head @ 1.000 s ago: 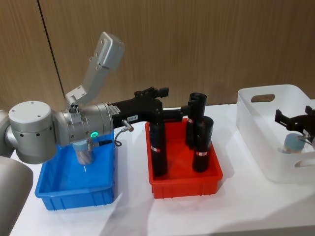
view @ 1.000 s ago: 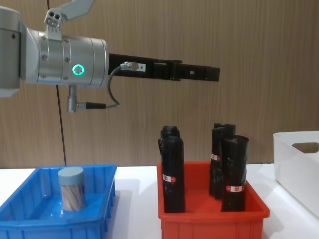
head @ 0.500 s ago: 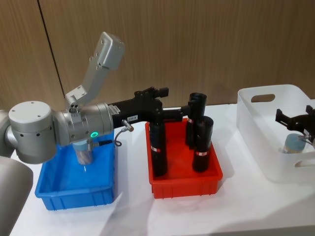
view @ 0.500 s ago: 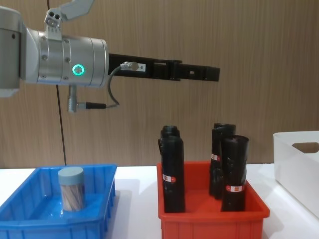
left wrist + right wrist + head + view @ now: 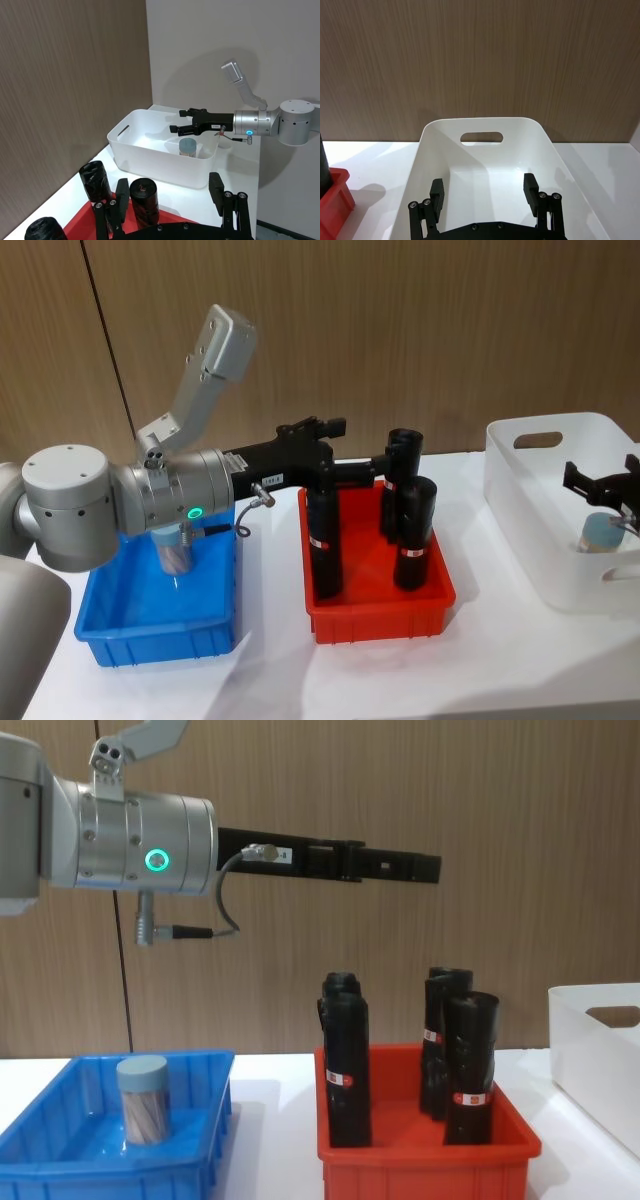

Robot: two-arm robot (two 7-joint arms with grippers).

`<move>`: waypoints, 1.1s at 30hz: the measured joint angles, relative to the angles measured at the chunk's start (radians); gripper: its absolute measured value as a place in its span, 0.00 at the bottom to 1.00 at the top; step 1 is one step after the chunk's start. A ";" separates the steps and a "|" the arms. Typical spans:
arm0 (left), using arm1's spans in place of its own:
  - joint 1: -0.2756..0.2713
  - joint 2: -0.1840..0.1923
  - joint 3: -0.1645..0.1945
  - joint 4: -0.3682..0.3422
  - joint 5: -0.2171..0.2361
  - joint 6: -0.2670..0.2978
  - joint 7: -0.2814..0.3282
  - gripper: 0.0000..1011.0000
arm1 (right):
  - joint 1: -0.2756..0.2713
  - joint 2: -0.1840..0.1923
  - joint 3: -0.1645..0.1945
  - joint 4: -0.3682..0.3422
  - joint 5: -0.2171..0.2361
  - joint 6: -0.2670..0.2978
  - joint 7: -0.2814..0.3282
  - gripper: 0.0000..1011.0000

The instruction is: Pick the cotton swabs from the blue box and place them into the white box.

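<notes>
1. The left gripper [image 5: 425, 868] is stretched out level, high above the red bin [image 5: 430, 1165] and clear of the tops of the black rolls [image 5: 345, 1060]; in the left wrist view its fingers [image 5: 122, 192] are spread wide with nothing between them.
2. One jar of cotton swabs [image 5: 172, 552] stands upright in the blue box [image 5: 150, 635], toward the box's back half; from the chest view the jar [image 5: 143, 1100] shows a grey-blue lid over pale sticks, and the left arm's silver body passes over it without touching.
3. The right gripper [image 5: 600, 480] hangs over the white box [image 5: 540, 530] at the desk's right end; its fingers [image 5: 530, 185] are released and apart, gripping nothing.
4. A second jar of cotton swabs [image 5: 188, 147] stands upright on the floor of the white box [image 5: 150, 160], directly under the right gripper [image 5: 187, 122]; whether the fingertips touch the lid cannot be told.
5. The red bin sits between the blue and white boxes on the white desk [image 5: 270, 660]; its black rolls stand upright, with red labels around the middle.
</notes>
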 joint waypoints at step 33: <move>0.093 0.026 0.020 -0.073 0.025 -0.063 0.164 0.99 | -0.117 0.009 -0.029 -0.165 0.010 -0.008 -0.014 0.99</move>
